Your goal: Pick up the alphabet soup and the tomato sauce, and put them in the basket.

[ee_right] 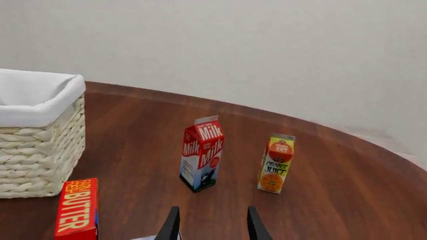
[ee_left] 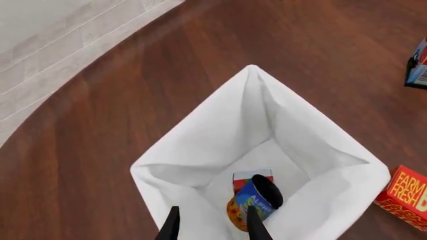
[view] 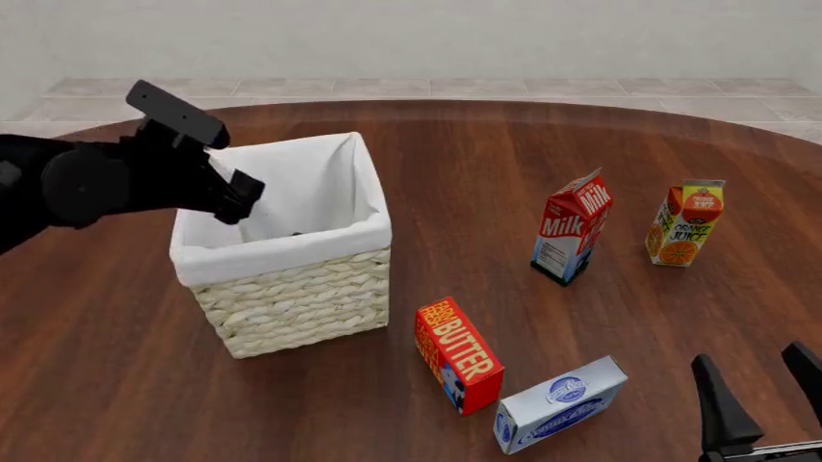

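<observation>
Looking down into the basket [ee_left: 200,140], the left wrist view shows its white cloth lining. The alphabet soup [ee_left: 252,204], a blue and orange can, lies tilted on the basket floor. Right behind it the tomato sauce [ee_left: 251,178] shows its red label. My left gripper [ee_left: 213,227] hangs open above them with nothing between its fingers. In the front view it [view: 239,199] hovers over the left rim of the wicker basket [view: 295,289]; the cans are hidden there. My right gripper [view: 760,385] stands open at the near right, also empty [ee_right: 213,225].
A butter box [view: 459,354] and a blue-and-white box [view: 559,404] lie in front of the basket. A milk carton [view: 573,227] and an orange juice carton [view: 684,223] stand at the right. The round table's far edge curves behind them.
</observation>
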You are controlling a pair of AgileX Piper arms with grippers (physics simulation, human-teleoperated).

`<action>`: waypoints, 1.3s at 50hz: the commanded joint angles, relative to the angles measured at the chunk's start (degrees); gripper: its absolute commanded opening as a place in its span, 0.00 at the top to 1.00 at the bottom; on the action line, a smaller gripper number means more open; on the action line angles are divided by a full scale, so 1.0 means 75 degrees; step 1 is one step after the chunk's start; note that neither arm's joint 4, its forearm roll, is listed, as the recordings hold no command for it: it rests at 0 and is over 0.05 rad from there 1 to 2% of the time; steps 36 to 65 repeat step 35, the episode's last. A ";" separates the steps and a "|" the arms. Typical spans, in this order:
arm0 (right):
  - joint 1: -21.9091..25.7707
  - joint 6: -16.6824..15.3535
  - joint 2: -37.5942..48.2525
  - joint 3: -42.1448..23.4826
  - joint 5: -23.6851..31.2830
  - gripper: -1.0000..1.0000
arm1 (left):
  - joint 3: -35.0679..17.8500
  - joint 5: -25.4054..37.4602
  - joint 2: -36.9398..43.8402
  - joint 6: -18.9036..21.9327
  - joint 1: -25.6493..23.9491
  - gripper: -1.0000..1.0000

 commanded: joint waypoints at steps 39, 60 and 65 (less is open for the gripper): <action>0.0015 -0.0035 0.0000 -0.0001 -0.0015 0.00 | -0.0305 0.0187 -0.0235 0.0076 0.0004 0.00; 0.0015 -0.0035 0.0000 -0.0001 -0.0015 0.00 | -0.0305 0.0187 -0.0235 0.0076 0.0004 0.00; 0.0015 -0.0035 0.0000 -0.0001 -0.0015 0.00 | -0.0305 0.0187 -0.0235 0.0076 0.0004 0.00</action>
